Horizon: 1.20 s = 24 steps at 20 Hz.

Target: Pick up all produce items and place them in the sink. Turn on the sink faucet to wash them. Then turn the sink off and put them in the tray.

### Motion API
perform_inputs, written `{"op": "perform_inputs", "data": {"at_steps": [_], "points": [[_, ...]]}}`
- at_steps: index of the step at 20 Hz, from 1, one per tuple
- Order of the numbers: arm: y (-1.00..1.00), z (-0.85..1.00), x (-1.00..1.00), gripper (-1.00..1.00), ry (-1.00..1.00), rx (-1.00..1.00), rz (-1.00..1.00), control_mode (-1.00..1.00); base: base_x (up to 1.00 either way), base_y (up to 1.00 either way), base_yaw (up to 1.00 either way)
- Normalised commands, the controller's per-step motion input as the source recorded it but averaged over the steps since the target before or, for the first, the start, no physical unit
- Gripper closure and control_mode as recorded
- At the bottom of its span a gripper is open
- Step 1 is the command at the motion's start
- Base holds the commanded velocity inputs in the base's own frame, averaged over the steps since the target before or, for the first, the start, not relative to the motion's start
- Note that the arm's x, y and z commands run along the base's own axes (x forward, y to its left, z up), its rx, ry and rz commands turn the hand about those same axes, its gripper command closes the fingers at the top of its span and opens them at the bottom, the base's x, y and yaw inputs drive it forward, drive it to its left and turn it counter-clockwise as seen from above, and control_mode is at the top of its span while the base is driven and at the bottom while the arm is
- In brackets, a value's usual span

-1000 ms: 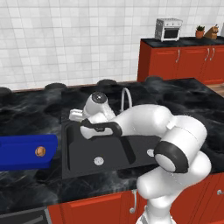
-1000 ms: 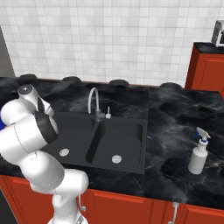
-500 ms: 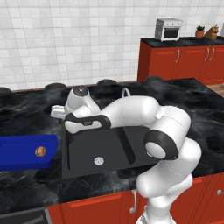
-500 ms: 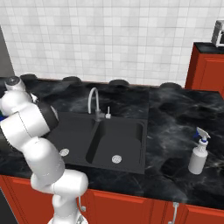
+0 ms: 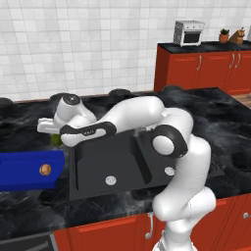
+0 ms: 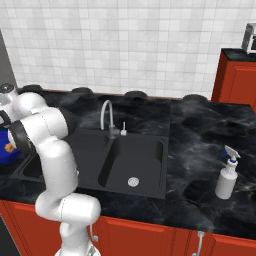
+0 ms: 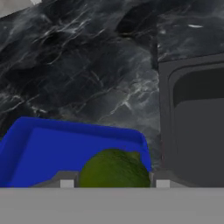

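In the hand view my gripper [image 7: 114, 182] is shut on the dark green ball [image 7: 114, 169], which hangs over the far right corner of the blue tray [image 7: 78, 127]. The left base view shows the hand [image 5: 58, 136] above the counter, between the tray [image 5: 19, 170] and the black sink [image 5: 98, 158], with the green ball [image 5: 55, 139] peeking out under it. The tan-brown lumpy piece [image 5: 45, 169] lies in the tray's right end and also shows as the tan piece [image 6: 9, 148] in the right base view. The silver faucet [image 6: 106, 114] stands behind the sink [image 6: 145, 156], and no water is visible.
Each basin has a silver drain [image 5: 111, 180]. A spray bottle [image 6: 226, 175] stands on the counter to the right of the sink. Stove burners [image 6: 135, 94] line the back of the black marble counter. Red cabinets rise at the far right.
The arm has swung left from over the sink's left basin to the tray's edge. The base views have not shifted.
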Motion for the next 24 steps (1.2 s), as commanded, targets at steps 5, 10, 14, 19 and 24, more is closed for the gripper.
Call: {"op": "perform_inputs", "data": {"at_steps": [5,10,14,19,24], "points": [[0.77,0.00,0.06,1.00,0.03,0.00,0.08,-1.00,0.00,0.00,0.00],[0.77,0.00,0.01,1.00,0.02,-0.02,0.04,-1.00,0.00,0.00,0.00],[0.72,-0.03,0.00,1.00,0.03,-0.06,0.01,-1.00,0.00,0.00,0.00],[0.53,-0.14,0.00,1.00,0.08,-0.03,0.00,-1.00,0.00,0.00,0.00],[0.37,-0.26,0.00,1.00,0.14,0.00,0.02,-1.00,0.00,0.00,0.00]]}}
